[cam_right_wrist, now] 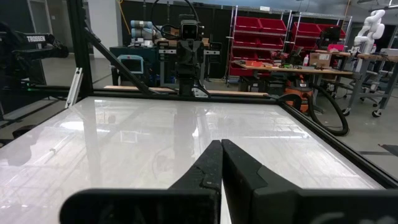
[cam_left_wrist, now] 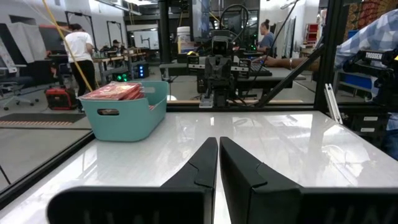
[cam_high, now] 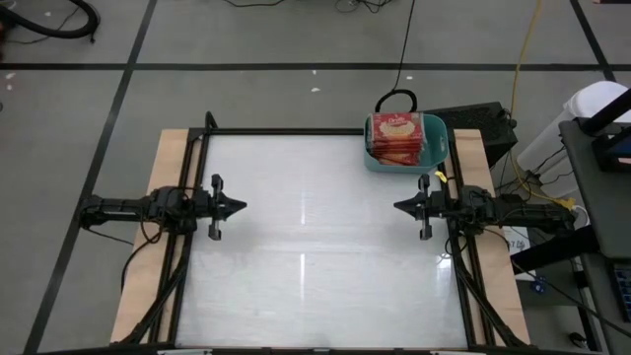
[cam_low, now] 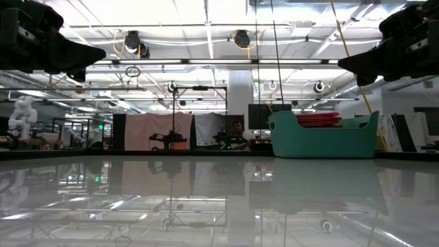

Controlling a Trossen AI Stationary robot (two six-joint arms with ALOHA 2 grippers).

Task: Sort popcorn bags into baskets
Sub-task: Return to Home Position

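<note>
Presently, the teal-green plastic tub (cam_high: 441, 140), rectangular with rounded corners and a slotted handle, stands at the far right corner of the glossy white table (cam_high: 315, 256). The red popcorn bags (cam_high: 396, 136), flat packets, lie stacked inside it and rise slightly above its rim; the top one shows a yellow-tan picture. The left gripper (cam_high: 240, 207) hangs above the table's left side, its arm level and pointing inward, its 2 dark tapered fingers pressed together on nothing. The right gripper (cam_high: 399, 206) mirrors it on the right side, near the tub, likewise closed and empty. The 2 grippers face each other, well apart.
</note>
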